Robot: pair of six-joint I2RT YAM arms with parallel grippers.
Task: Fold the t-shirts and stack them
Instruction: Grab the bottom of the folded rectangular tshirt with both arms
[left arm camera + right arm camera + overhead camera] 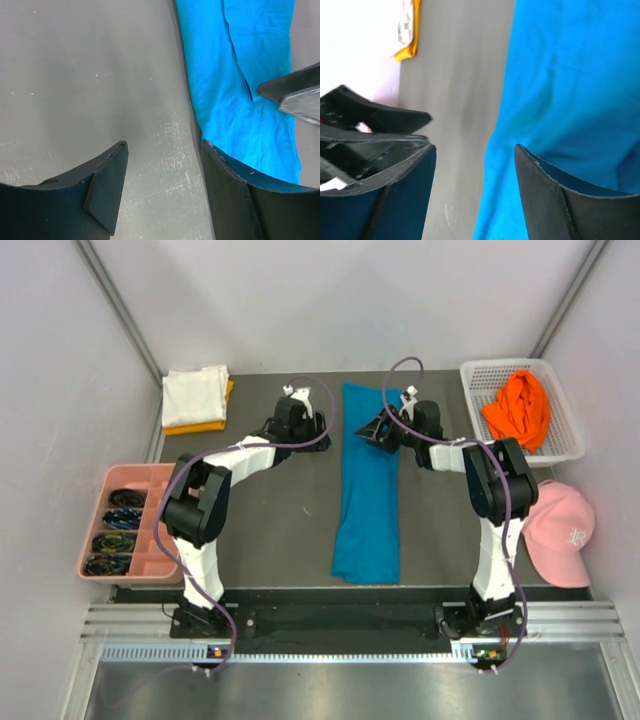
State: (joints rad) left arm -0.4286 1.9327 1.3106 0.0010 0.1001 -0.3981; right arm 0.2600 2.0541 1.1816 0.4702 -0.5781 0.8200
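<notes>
The teal-blue t-shirt (pixel 368 485) lies on the grey table as a long narrow strip running near to far. My left gripper (pixel 322 426) is open and empty, low over bare table just left of the strip's far part; in the left wrist view (pixel 165 146) the shirt (pixel 235 75) lies by its right finger. My right gripper (pixel 374 430) is open and empty over the shirt's left edge (pixel 570 75), jaws astride that edge (pixel 475 149). The two grippers face each other closely. The white t-shirt (pixel 194 393) lies folded on the yellow-orange one (pixel 200 426) at the far left. The bright orange t-shirt (pixel 518 410) lies crumpled in a basket.
A white mesh basket (pixel 565 440) stands at the far right. A pink baseball cap (pixel 560 530) lies at the right edge. A pink divided tray (pixel 150 560) with cables sits at the left. Metal frame posts rise at both far corners.
</notes>
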